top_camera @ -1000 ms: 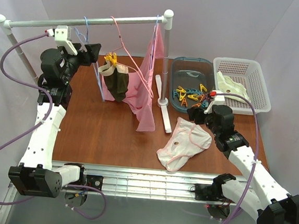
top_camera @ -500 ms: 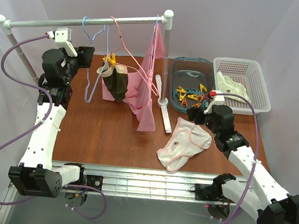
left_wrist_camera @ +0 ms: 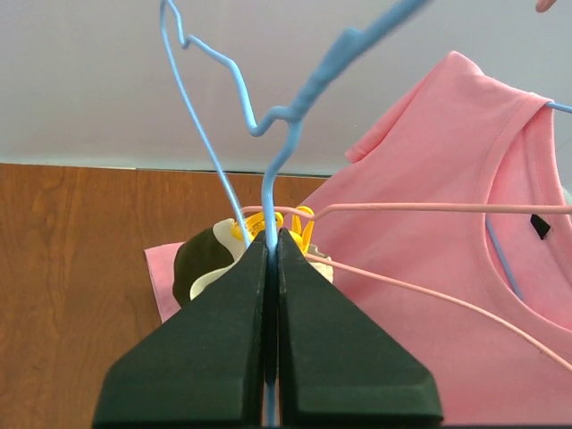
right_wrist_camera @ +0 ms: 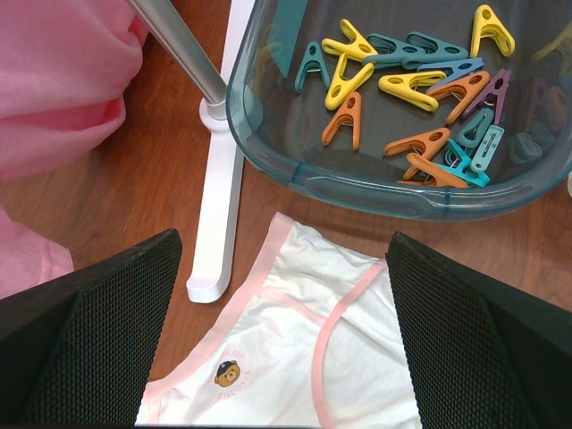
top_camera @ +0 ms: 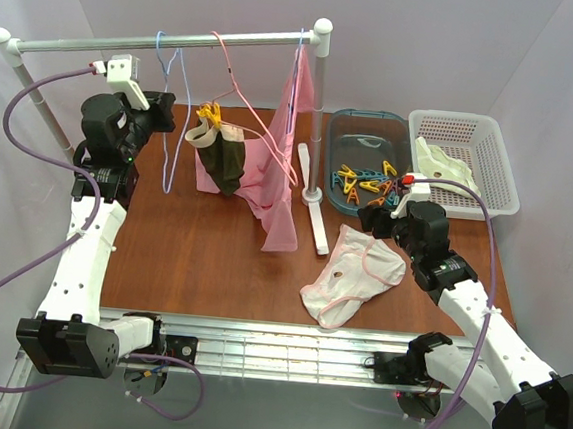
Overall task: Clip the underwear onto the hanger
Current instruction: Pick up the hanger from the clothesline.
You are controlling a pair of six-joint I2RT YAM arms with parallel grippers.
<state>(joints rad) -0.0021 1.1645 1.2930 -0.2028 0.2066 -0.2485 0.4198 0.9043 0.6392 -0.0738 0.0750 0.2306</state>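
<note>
With the left gripper (left_wrist_camera: 273, 239) clamped on the thin light-blue wire hanger (left_wrist_camera: 266, 192) and the right gripper (right_wrist_camera: 281, 246) spread-fingered above the pale pink-edged fabric underwear (top_camera: 353, 276) lying on the brown wooden table (top_camera: 213, 253), the slim wire may twist in that pinch and snag the neighbouring pink wire hanger (top_camera: 239, 95).

— Is there any writing you can read?

— Nothing legible. The underwear (right_wrist_camera: 295, 357) carries a small bear badge (right_wrist_camera: 231, 369) with a line of tiny lettering beneath it, too small to make out.

— And the pink shirt (left_wrist_camera: 447, 179)?

— A black tab (left_wrist_camera: 539, 225) sits inside its neckline. Whether it bears any words I cannot tell.
</note>
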